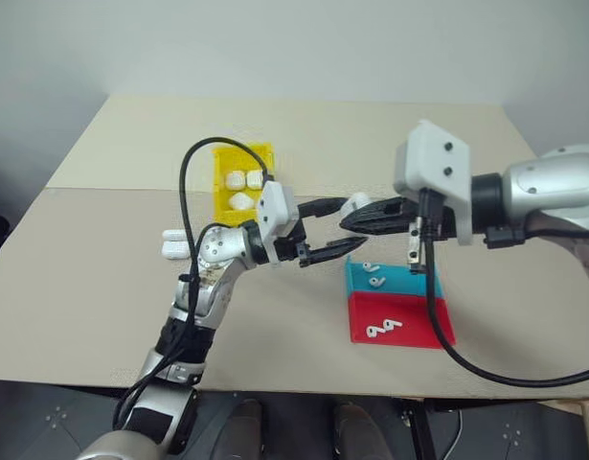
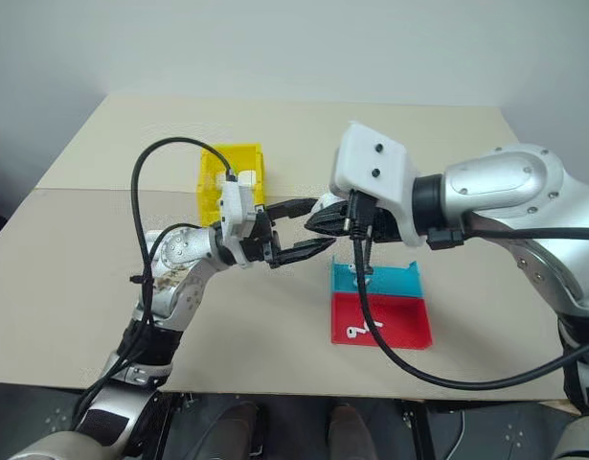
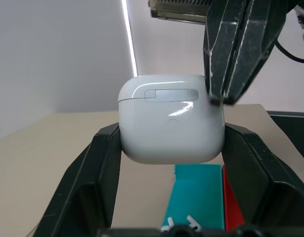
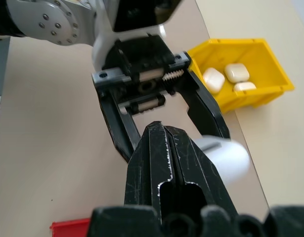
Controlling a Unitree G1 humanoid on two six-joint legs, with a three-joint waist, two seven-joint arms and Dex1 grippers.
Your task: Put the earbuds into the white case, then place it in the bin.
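Note:
My left gripper is shut on the white case, holding it above the table with the lid up and the hinge side facing the wrist camera. My right gripper is shut, with nothing visible between its fingers, and its tips touch the case's upper corner by the lid seam. Tiny white earbuds lie in the blue tray, and another pair lies in the red tray, both below the grippers. The yellow bin stands behind the left arm.
Three white cases lie inside the bin. Two more white cases lie on the table to the left of the left arm. Black cables loop from both wrists. The table's front edge runs just past the red tray.

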